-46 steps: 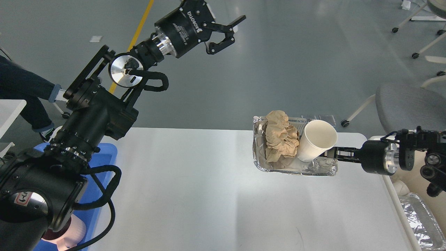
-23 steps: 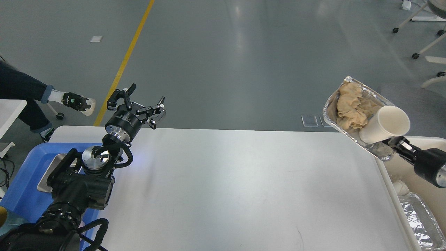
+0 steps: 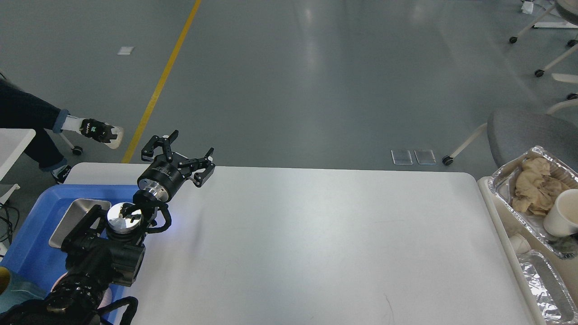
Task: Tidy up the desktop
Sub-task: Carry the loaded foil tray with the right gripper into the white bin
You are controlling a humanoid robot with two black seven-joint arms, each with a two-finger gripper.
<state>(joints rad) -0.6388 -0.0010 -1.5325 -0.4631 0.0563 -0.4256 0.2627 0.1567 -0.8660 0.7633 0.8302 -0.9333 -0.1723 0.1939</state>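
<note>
The desktop (image 3: 316, 243) fills the middle and lower part of the head view, a broad white slab with rounded far corners, its surface bare across the centre. At eight o'clock the left arm rises in from the lower left corner, and the left gripper (image 3: 178, 151) hangs over the far left corner of the desktop at about ten o'clock, its two black fingers spread wide apart with nothing between them. Under that arm, at the left edge, sits a blue tray (image 3: 31, 246) with a silver plate (image 3: 74, 216) lying in it.

Swing over to three o'clock: a foil container (image 3: 510, 185) hangs in the air just off the right edge of the desktop, over the beige bin (image 3: 501, 225). Inside it lie crumpled brown paper (image 3: 535, 187) and a white paper cup (image 3: 562, 219), side by side. Below it, at four o'clock, a second foil tray (image 3: 542, 286) lies in the bin. The right gripper just shows at the right edge of the view, by the cup, shut on the foil container. At two o'clock a grey chair (image 3: 528, 135) stands on the floor beyond the table.
</note>
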